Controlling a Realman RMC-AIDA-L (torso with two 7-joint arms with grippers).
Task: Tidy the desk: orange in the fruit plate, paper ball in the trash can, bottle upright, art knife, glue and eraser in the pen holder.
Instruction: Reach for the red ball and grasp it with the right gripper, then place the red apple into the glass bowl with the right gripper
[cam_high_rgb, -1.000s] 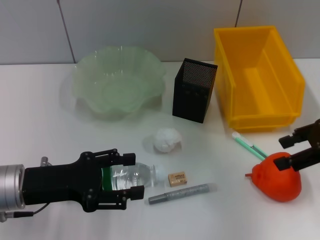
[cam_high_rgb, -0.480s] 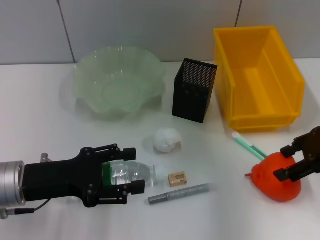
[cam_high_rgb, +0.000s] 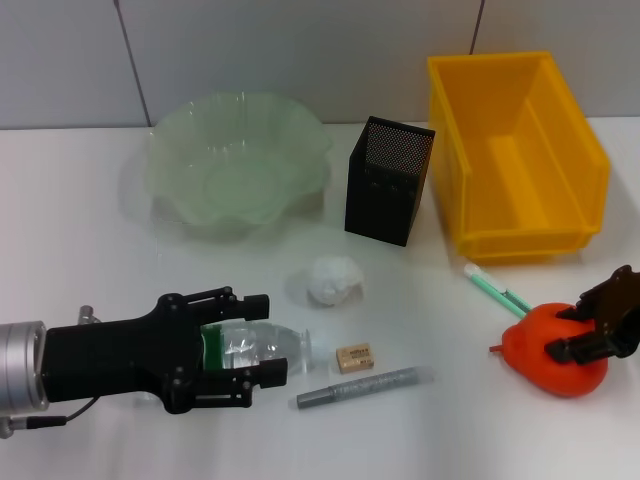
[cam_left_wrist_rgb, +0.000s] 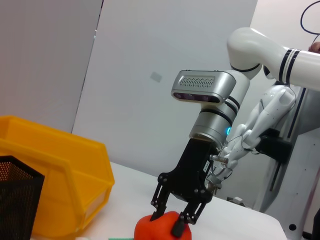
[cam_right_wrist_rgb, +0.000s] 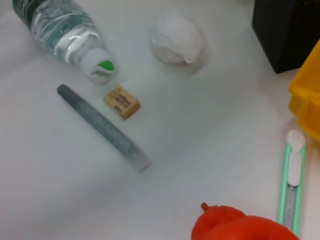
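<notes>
The clear bottle (cam_high_rgb: 275, 350) (cam_right_wrist_rgb: 60, 30) lies on its side near the table's front left. My left gripper (cam_high_rgb: 262, 340) is open, held in the air above the bottle. At the front right sits the red-orange orange (cam_high_rgb: 540, 360) (cam_left_wrist_rgb: 160, 227), and my right gripper (cam_high_rgb: 588, 322) (cam_left_wrist_rgb: 169, 220) is open, low over its top, fingers straddling it. The paper ball (cam_high_rgb: 333, 278), tan eraser (cam_high_rgb: 354, 357) and grey glue stick (cam_high_rgb: 365, 387) lie mid-table. A green art knife (cam_high_rgb: 495, 290) lies left of the orange.
The pale green fruit plate (cam_high_rgb: 300, 125) stands at the back left. Beside it is the black mesh pen holder (cam_high_rgb: 388, 185), and the yellow trash can (cam_high_rgb: 500, 215) is at the back right. A tiled wall runs behind the table.
My right gripper has come down and toward the table's front, settling around the orange's top. My left gripper shifted slightly along the bottle; the bottle still lies flat.
</notes>
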